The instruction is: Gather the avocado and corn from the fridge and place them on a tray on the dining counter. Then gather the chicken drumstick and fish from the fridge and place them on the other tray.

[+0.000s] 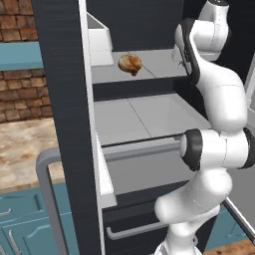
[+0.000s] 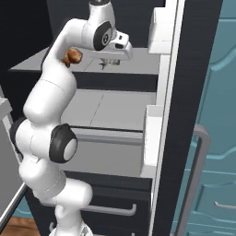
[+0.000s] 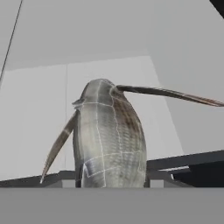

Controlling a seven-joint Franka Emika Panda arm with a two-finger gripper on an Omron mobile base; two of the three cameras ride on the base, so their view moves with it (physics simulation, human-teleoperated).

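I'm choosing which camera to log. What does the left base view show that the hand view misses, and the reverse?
Left base view: the chicken drumstick lying on an upper shelf of the open fridge, the white arm, and a brick wall beyond the door. Hand view: the fish up close, silvery-grey, with thin fins spread to both sides. Shared: the fridge's pale grey shelving.

We're in a kitchen: the charcoal fridge [image 1: 64, 99] stands open, pale shelves inside carrying a roasted chicken drumstick [image 1: 130, 63]. Left of the fridge, a brick wall [image 1: 20, 60] above a marbled stone counter [image 1: 22, 149] on teal drawer cabinets [image 1: 22, 219].
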